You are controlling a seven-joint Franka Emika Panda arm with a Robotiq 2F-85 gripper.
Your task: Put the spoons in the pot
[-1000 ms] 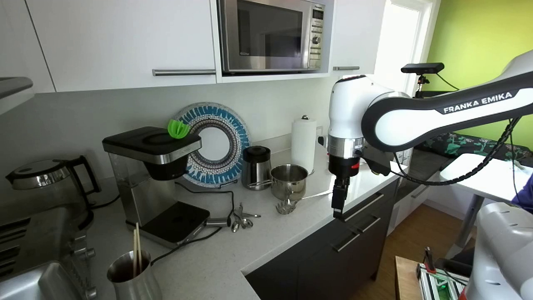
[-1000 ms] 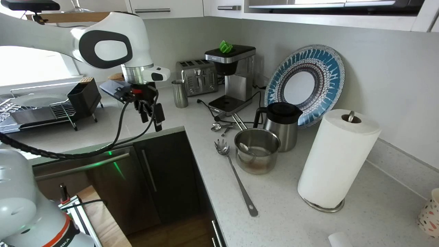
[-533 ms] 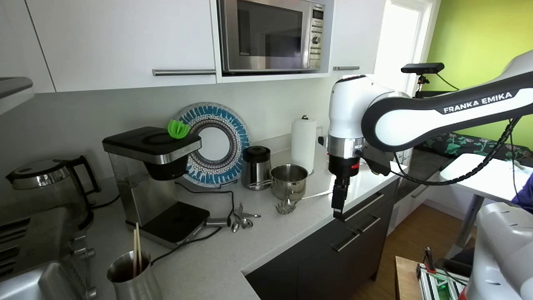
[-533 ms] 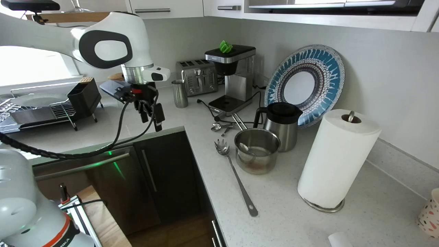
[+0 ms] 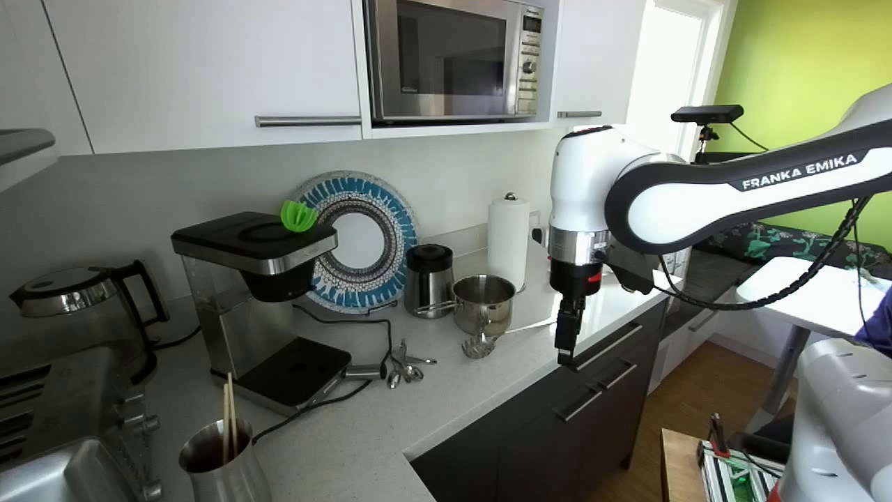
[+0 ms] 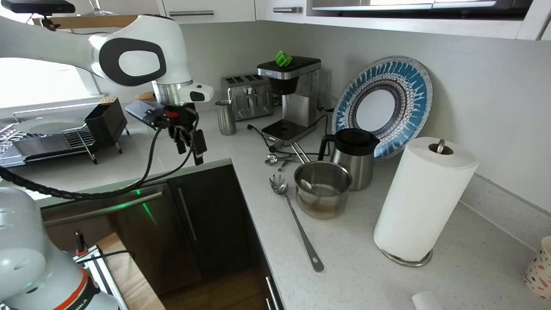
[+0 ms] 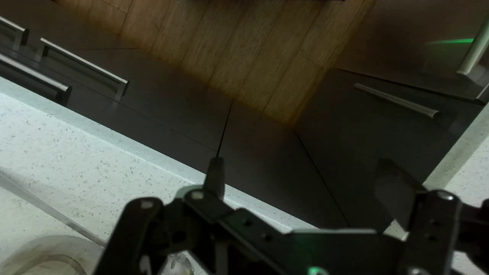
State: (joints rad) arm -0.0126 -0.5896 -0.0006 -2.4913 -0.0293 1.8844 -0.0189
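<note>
Saw the fingers point(image 7: 215, 179) set wide apart in the wrist view, black and angular, over smooth dark cabinet fronts point(image 7: 275, 175). Found the pot point(image 6: 323, 201) right of centre in an exterior view: round, straight-walled, polished stainless steel, upright on the pale speckled worktop point(image 6: 366, 275). Glimpsed a slim spoon-like gleam point(image 6: 306, 184) inside; could not tell spoon from reflection. Spotted the spoons point(image 5: 406, 368) below the centre of the frame in an exterior view, thin, silver, round-bowled, fanned in a loose bunch just beside the coffee machine point(image 5: 261, 341). Noted a toothed steel server point(image 6: 303, 232) beside the pot, slanting toward the lower right, and a matte white paper roll point(image 6: 424, 198) farther right
</note>
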